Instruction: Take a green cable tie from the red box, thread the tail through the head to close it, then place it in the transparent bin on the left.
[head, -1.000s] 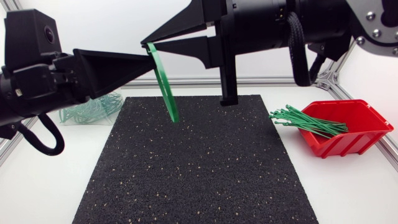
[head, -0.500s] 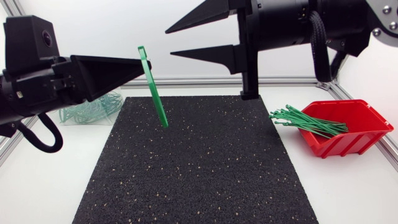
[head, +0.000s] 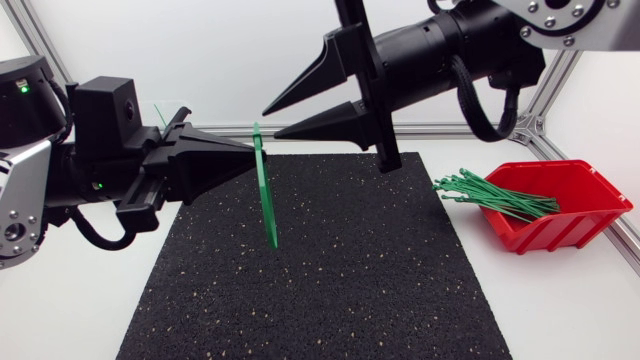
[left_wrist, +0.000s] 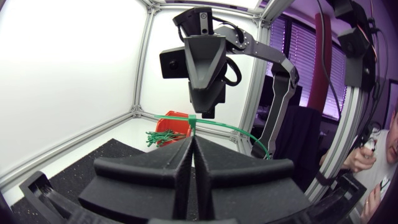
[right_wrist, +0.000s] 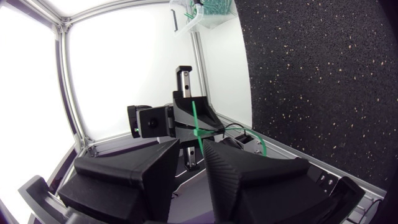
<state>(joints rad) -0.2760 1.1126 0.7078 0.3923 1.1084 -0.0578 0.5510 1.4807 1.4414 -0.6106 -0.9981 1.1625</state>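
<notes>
Left pincer (head: 250, 155): pressed together on one green cable tie (head: 265, 195), pinching it near the upper end.
Held tie: hanging down above the black mat (head: 330, 280), clear of it.
Right pincer (head: 272, 122): spread, just beside the tie's top end.
Red box (head: 590, 200): one, on the tabletop right of the mat, holding a bundle of ties (head: 490, 195) too tangled to count.
Transparent bin (right_wrist: 205, 15): one, green ties inside.

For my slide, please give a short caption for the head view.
Left gripper holds a green tie nearly upright above the mat; right gripper open nearby.
</notes>
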